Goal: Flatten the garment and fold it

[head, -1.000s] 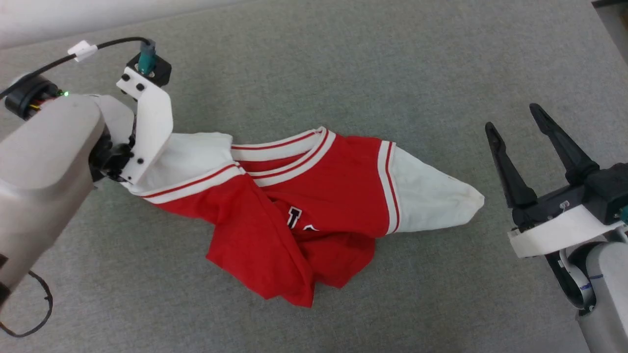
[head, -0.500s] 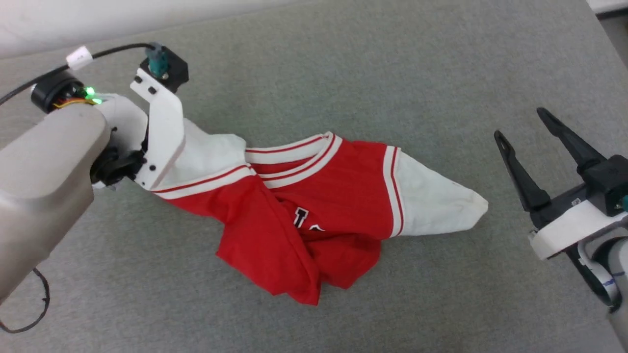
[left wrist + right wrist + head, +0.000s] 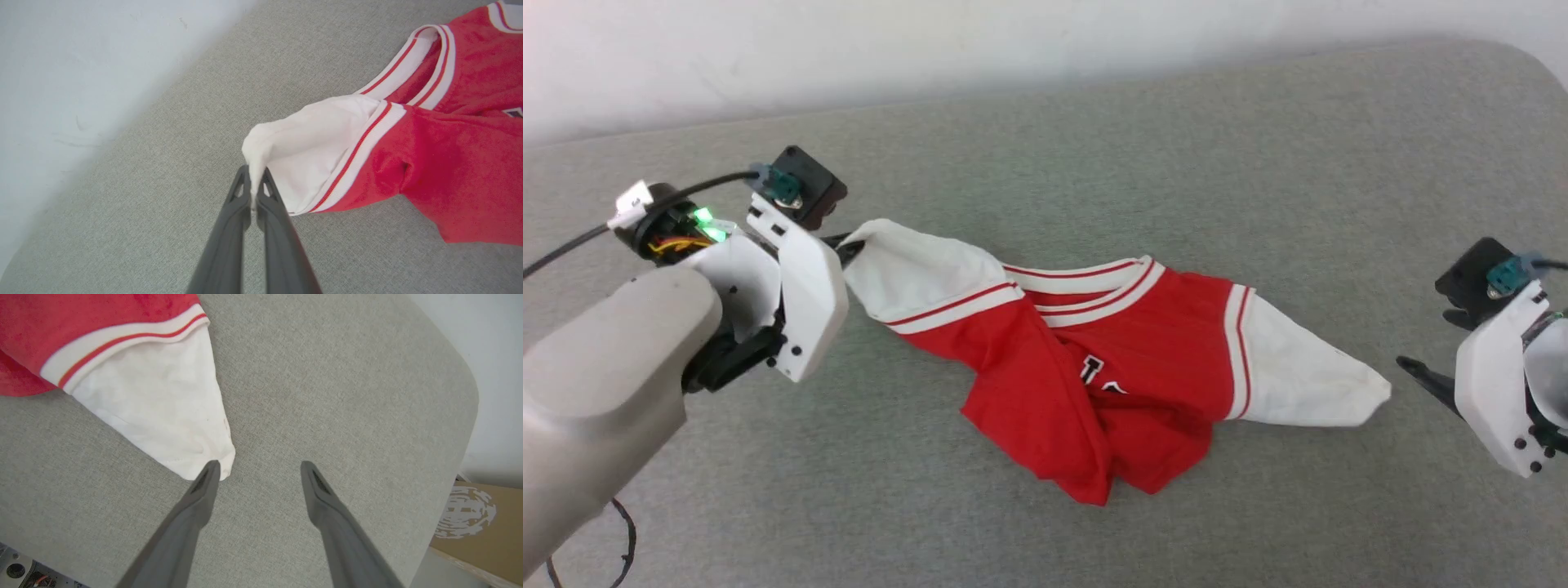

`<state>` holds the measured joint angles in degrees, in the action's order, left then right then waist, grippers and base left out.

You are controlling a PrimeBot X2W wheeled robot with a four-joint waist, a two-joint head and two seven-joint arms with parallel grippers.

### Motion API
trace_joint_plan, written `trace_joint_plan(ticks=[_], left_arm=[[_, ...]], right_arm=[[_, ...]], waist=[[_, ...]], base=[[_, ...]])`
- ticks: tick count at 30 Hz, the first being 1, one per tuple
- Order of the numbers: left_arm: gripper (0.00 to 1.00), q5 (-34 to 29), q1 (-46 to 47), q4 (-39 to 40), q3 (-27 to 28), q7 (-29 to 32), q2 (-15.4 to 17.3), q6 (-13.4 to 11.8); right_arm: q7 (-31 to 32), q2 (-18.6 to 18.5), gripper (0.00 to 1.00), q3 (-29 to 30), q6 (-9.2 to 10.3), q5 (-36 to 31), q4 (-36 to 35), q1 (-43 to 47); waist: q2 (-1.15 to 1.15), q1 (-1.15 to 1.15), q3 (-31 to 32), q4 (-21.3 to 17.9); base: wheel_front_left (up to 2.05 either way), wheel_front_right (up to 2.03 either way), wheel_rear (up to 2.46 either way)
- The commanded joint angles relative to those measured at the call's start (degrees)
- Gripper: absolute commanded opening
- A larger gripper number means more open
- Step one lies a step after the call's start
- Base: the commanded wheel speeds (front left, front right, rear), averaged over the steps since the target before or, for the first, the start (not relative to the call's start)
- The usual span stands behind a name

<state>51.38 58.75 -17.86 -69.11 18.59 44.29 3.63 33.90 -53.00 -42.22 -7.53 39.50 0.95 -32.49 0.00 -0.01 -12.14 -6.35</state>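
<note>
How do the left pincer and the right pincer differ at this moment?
The left pincer is shut on a white sleeve of the garment; the right pincer stands open and holds nothing. The left pincer's fingers meet; the right pincer's are wide apart. Both have dark fingers.

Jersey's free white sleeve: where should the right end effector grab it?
Pinch the free white sleeve at its pointed tip, coming in low from the robot's right. It lies flat and tapers toward the open right end effector; the left end effector holds the other sleeve.
</note>
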Motion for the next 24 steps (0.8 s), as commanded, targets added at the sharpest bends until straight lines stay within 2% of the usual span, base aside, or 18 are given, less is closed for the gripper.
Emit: trace_joint_plan(ticks=[1, 4, 8, 15, 20, 21, 24], left_arm=[[0.0, 0.41, -0.62, 0.35, 0.42, -0.72, 0.01, -0.54], [0.0, 0.52, -1.25, 0.88, 0.78, -2.15, -0.33, -1.31], [0.0, -0.05, -1.17, 0.63, 0.84, -3.39, -0.92, -1.7], [0.0, -0.74, -0.74, -0.7, 0.6, -4.63, -2.34, -1.46], [0.0, -0.87, -0.72, -1.95, 0.51, -5.41, -2.72, -1.22], [0.0, -0.86, -0.86, -2.23, 0.49, -5.66, -2.74, -1.17], [0.0, -0.76, -1.68, -3.16, 0.33, -6.53, -2.66, -1.01]], right_arm=[[1.54, 0.07, 1.0, -0.85, 0.04, 1.46, 0.61, -1.54], [6.21, 0.96, 1.0, -4.06, 0.04, 5.45, 4.14, -4.52], [8.11, 4.11, 1.0, -7.39, 0.04, 7.77, 10.24, -6.61], [4.16, 10.1, 1.0, -13.63, 0.04, 9.23, 20.76, -5.89], [2.22, 11.65, 1.0, -18.95, 0.04, 11.99, 22.67, -5.51], [1.2, 11.7, 0.01, -19.43, 0.04, 12.43, 22.9, -5.81], [-2.95, 11.39, 0.0, -20.54, 0.04, 12.89, 23.23, -7.24]], waist=[[0.0, 0.01, 0.99, 1.7], [0.0, 0.01, 0.43, 2.52], [0.0, 0.01, -0.74, 3.79], [0.0, 0.01, -2.44, 5.21], [0.0, 0.01, -2.51, 4.97], [0.0, 0.01, -2.31, 4.77], [0.0, 0.01, -1.13, 3.98]], base=[[0.0, 0.0, 0.0], [0.0, 0.0, 0.0], [0.0, 0.0, 0.0], [0.0, 0.0, 0.0], [0.0, 0.0, 0.0], [0.0, 0.0, 0.0], [0.0, 0.0, 0.0]])
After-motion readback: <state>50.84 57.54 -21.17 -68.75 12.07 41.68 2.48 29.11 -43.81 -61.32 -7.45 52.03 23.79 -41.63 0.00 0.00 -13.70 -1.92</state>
